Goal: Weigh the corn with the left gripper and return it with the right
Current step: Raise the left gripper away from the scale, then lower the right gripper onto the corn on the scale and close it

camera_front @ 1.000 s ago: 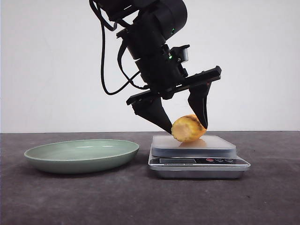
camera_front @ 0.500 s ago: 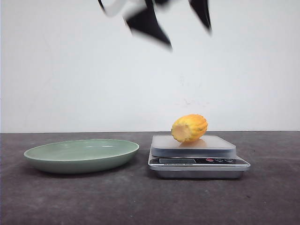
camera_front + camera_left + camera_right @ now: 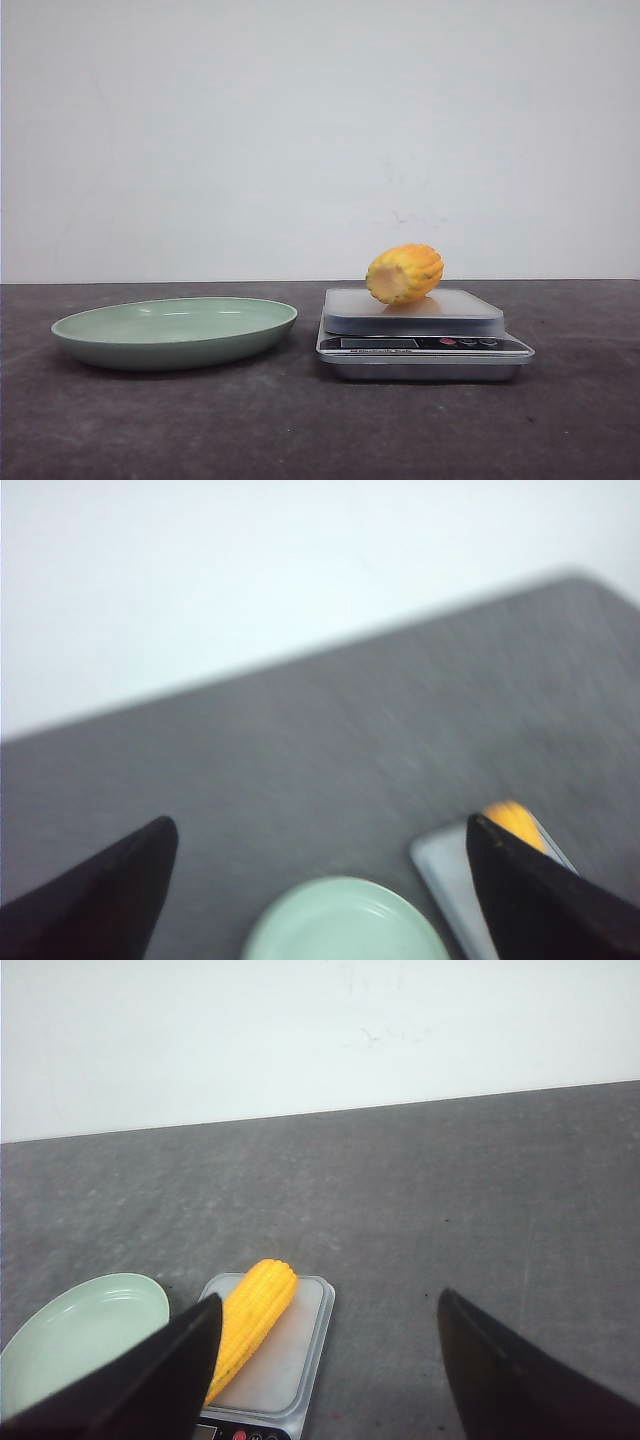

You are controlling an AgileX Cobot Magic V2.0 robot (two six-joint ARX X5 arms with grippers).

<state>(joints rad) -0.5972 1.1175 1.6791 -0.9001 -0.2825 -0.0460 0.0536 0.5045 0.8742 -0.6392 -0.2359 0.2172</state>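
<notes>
Stubby yellow-orange corn cob lying on silver digital kitchen scale (pale cut end forward); shallow pale-green plate just left of scale.

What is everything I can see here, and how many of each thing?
corn: one, yellow-orange, lying on the scale's platform, nothing gripping it.
scale: one, silver with a grey platform, on the table to the right of the plate.
plate: one, pale green, empty, on the table.
table: one, dark grey, under everything.
wall: one, white, behind the table.
left gripper: one, black, fingers wide apart, high above plate and scale, holding nothing; out of the front view.
right gripper: one, black, fingers wide apart, above the scale, holding nothing; out of the front view.
</notes>
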